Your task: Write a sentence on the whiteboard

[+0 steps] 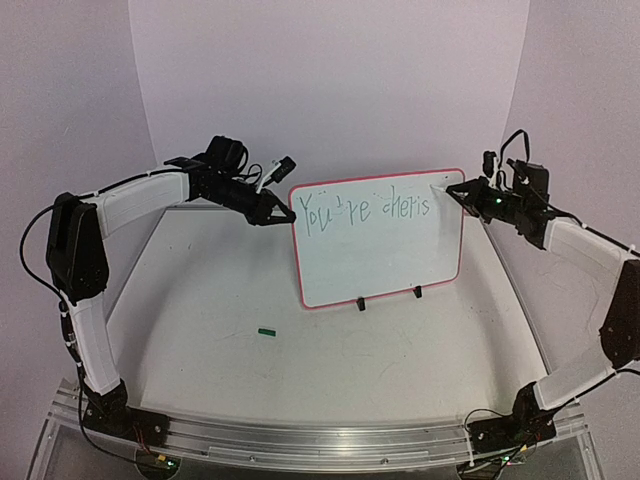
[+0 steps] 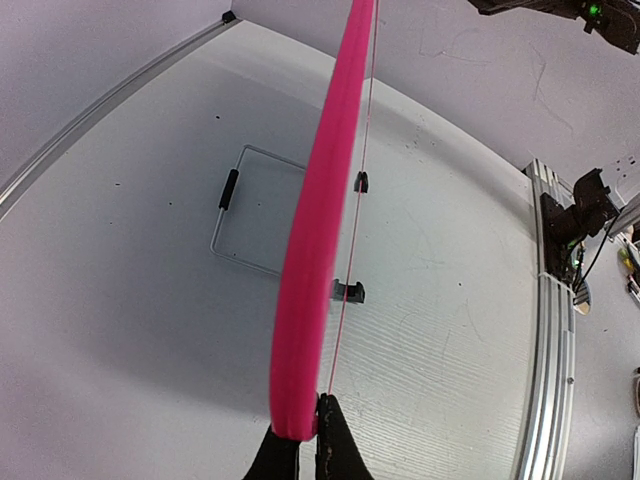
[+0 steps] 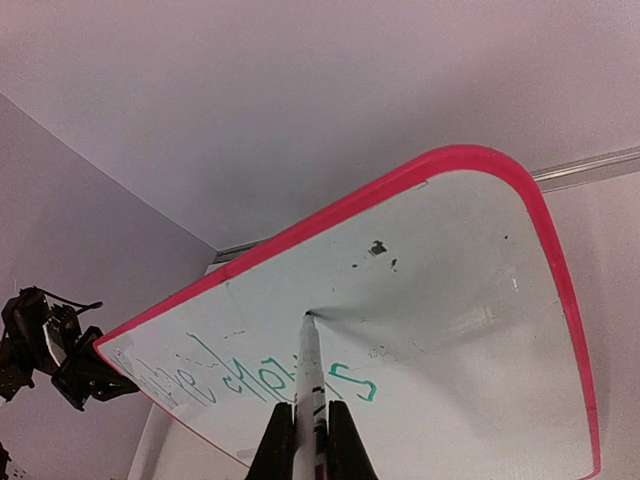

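The whiteboard [image 1: 385, 255] stands upright on two black clip feet [image 1: 359, 304] at the middle of the table, its red frame facing the arms. The sentence [image 1: 365, 209] runs in green along the top and reads "You're cheris". My left gripper [image 1: 283, 214] is shut on the board's left edge, seen edge-on as a pink band [image 2: 315, 250] between its fingertips [image 2: 335, 440]. My right gripper [image 3: 308, 425] is shut on a white marker [image 3: 306, 375]. The marker's tip touches the board [image 3: 460, 290] just past the last green letter [image 3: 352, 380], near the top right corner [image 1: 440, 184].
A small green marker cap [image 1: 266, 331] lies on the table in front of the board, left of centre. A wire rectangle with a black grip [image 2: 250, 215] lies behind the board. An aluminium rail [image 1: 320, 432] runs along the near edge, and pale walls close in the back and sides.
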`<state>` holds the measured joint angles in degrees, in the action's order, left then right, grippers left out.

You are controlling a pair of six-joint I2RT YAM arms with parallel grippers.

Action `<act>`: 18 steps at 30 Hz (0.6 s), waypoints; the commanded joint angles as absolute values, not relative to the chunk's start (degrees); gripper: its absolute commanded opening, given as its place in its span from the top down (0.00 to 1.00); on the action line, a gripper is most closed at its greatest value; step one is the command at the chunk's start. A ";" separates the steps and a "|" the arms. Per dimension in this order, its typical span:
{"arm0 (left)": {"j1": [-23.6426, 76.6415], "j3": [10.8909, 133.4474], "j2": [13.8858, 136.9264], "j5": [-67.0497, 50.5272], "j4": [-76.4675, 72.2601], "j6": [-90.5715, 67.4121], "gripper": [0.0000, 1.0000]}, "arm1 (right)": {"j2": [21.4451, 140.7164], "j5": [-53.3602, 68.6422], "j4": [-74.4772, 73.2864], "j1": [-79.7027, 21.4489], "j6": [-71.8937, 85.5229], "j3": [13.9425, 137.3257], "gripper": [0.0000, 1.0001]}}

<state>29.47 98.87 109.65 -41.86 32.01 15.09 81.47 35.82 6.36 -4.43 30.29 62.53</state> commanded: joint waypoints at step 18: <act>30.06 98.10 109.64 -39.11 34.98 17.65 1.00 | 80.20 32.85 7.47 -4.30 30.11 56.69 1.00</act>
<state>29.45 98.87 109.65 -41.98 32.01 14.98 82.15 33.89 6.35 -4.43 30.22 58.32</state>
